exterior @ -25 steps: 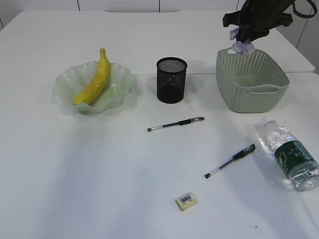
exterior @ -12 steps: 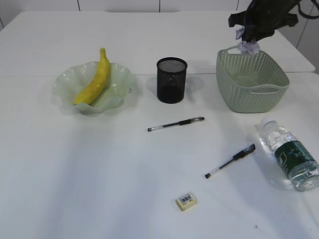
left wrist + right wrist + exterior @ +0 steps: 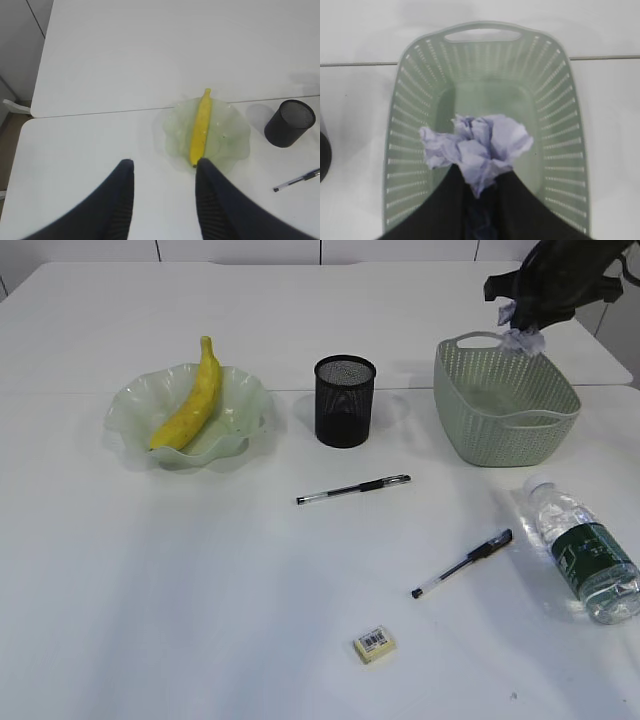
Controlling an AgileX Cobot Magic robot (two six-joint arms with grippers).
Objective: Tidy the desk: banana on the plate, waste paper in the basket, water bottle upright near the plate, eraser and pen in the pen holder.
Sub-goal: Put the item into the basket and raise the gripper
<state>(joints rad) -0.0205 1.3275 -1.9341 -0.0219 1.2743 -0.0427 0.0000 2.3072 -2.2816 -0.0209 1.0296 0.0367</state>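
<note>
Moved: only the right gripper point(image 3: 525, 328) with the waste paper point(image 3: 523, 338) shifted, sliding rightward from above the basket's left half to just about its middle; everything else sat as it did a second earlier
Plate: the plate point(image 3: 135, 425) was at the left of the desk point(image 3: 200, 590) with the banana point(image 3: 191, 400) already lying in it, so that step looked done
Left gripper: the left gripper point(image 3: 162, 175) hovered above the desk near the plate, its jaws apart and holding nothing
Pen holder: the pen holder point(image 3: 344, 401) stood upright between plate and basket, apparently still empty
Pens: one pen point(image 3: 352, 489) lay in front of the holder, a second pen point(image 3: 462, 564) lay further right, both still to be put away
Eraser: the eraser point(image 3: 373, 644) lay alone near the front edge
Basket: the basket point(image 3: 505, 405) looked empty in the right wrist view, with the paper hanging over its middle
Right gripper: clamped on the crumpled paper, which was above the basket and not yet let go
Meaning: the carry seemed nearly finished, and a release there should drop it inside
Water bottle: the water bottle point(image 3: 585, 550) lay on its side at the far right, well apart from the plate
</note>
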